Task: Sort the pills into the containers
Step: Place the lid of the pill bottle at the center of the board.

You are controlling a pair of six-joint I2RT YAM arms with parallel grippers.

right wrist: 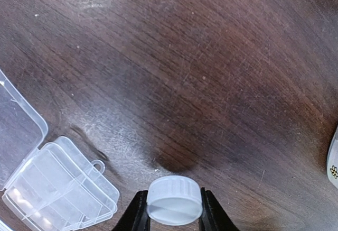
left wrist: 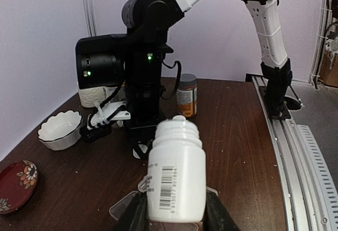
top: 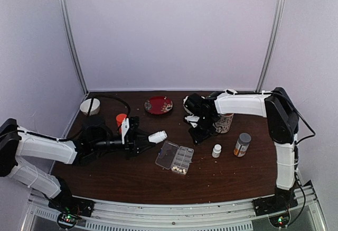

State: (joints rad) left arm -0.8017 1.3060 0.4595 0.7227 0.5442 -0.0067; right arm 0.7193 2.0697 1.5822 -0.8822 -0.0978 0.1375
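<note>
Left gripper is squeezing one white plastic bottle with a barcode label. The bottle is lying sideways with its threaded neck uncapped. Right gripper is pinching the one white ribbed round cap just above the dark wooden desk.

The one flat clear plastic pill box is sitting open mid-desk, a bit toward the near edge, with its lid folded out flat. The bottle's mouth is hanging just off the box's far-left side. A few tiny cream round pills are lying in the small cells at the box's near end. They're too small for me to count.

Other stuff:
- One small white bottle is standing right of the box.
- One grey-capped bottle with an orange label is standing next to it, closer to the right edge.
- One patterned mug is sitting behind the right arm.
- One round red plate is sitting along the far edge.
- One white scalloped bowl is sitting near the far-left corner.
- One orange-topped thing is peeking out behind the left arm.
</note>
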